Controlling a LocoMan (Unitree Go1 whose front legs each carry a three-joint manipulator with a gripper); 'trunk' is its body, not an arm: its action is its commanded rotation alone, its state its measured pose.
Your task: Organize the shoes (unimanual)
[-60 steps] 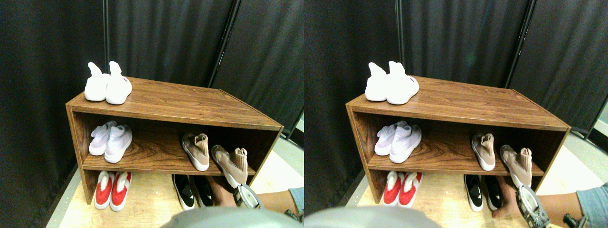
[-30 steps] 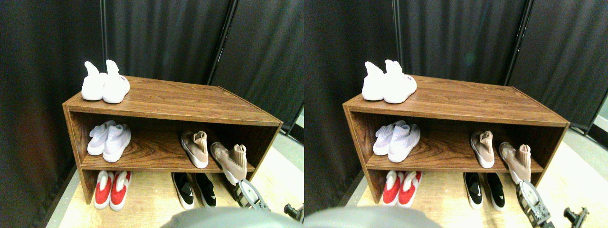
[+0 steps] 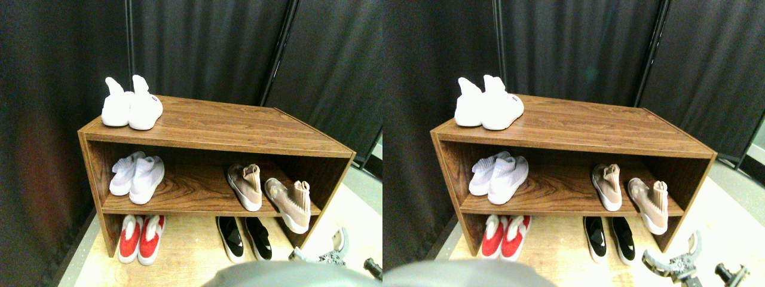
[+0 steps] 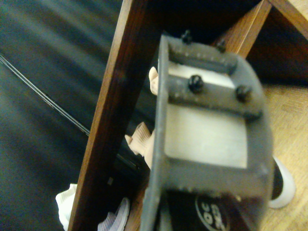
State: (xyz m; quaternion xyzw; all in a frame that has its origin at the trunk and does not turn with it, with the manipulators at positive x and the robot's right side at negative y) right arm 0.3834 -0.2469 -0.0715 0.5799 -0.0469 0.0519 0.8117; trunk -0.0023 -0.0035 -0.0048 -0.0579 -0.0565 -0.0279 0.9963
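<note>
Beige-tan shoes [image 3: 269, 191] — pair on the right of the rack's middle shelf [image 3: 185, 197], nearer one skewed, toe overhanging the shelf edge, lying just above and left of the right gripper [image 3: 326, 254] — jaws spread open, holding nothing.

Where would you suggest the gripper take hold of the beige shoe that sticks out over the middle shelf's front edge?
Probably the raised knit cuff of the right beige shoe, approached from the open front of the rack. The cuff stands up clear of the shelf, and the toe already overhangs the edge toward the right gripper.
</note>
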